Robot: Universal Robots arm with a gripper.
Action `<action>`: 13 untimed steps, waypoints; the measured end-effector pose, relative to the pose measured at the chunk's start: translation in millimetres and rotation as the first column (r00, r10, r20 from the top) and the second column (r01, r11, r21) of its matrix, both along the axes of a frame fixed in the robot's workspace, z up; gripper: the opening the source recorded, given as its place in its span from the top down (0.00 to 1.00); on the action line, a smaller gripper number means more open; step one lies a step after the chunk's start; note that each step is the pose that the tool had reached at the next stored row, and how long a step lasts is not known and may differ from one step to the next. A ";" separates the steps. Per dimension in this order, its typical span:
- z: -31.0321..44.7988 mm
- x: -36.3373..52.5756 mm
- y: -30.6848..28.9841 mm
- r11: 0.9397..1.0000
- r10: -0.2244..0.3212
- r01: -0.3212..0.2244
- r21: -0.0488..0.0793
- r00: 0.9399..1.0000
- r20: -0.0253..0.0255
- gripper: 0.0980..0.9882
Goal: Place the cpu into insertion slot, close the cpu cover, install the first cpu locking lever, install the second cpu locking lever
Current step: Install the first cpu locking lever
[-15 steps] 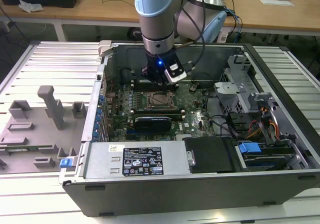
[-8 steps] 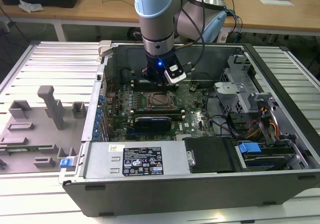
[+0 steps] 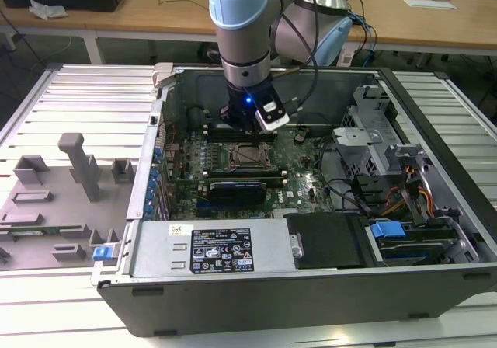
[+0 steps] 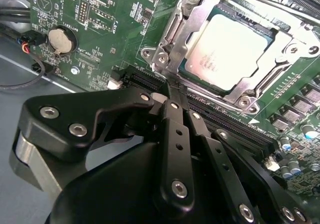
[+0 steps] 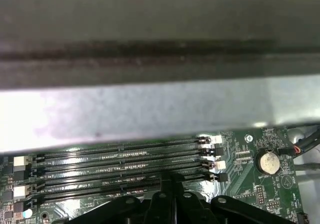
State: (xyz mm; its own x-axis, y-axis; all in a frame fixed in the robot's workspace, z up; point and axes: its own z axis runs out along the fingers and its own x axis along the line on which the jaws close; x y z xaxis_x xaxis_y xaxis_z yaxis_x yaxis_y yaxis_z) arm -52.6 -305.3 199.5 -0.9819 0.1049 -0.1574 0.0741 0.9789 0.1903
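presently the cpu [image 4: 227, 49] lies under the lowered cpu cover [image 4: 172, 34]. tool [image 4: 169, 89] pinched together, empty, just beside it; any latching push is probably best made slow and square.

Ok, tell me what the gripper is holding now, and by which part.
Nothing is held. The gripper is shut and empty, its tip beside the insertion slot, where the cpu lies under the cpu cover.
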 end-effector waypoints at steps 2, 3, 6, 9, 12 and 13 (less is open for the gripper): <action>0.0 0.0 -0.6 1.000 0.000 0.000 0.000 1.000 0.000 0.99; 0.0 0.0 -1.0 1.000 0.000 0.000 0.000 1.000 0.000 0.99; -0.1 0.0 -2.3 1.000 0.000 0.000 -0.001 1.000 0.000 0.99; -0.3 0.0 -3.5 1.000 0.000 0.000 0.000 1.000 0.000 0.99; -1.7 -0.1 -4.5 1.000 0.000 0.000 0.000 1.000 0.000 0.99; -2.2 -0.1 -4.7 1.000 0.000 0.000 -0.001 1.000 0.000 0.99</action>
